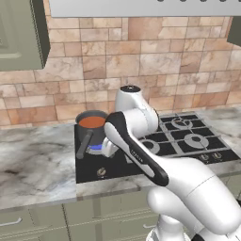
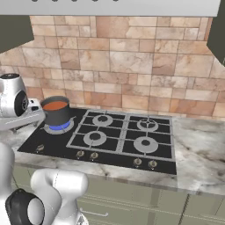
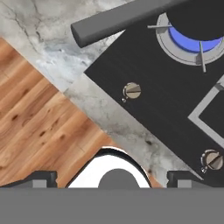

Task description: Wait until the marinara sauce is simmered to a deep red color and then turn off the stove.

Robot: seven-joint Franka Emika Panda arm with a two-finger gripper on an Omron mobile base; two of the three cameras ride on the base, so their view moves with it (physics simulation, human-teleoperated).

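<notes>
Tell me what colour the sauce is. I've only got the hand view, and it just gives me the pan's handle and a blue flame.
Observer: In the left base view the marinara sauce looks orange-red, not a deep red.
Operator: Is anything else lit?
Observer: No. In the right base view the blue flame burns under the saucepan, and the other four burners on the stove look unlit.
Operator: How many knobs are along the front?
Observer: Five knobs. The far-left knob sits alone at the saucepan's end, and the rest come in two pairs.
</notes>
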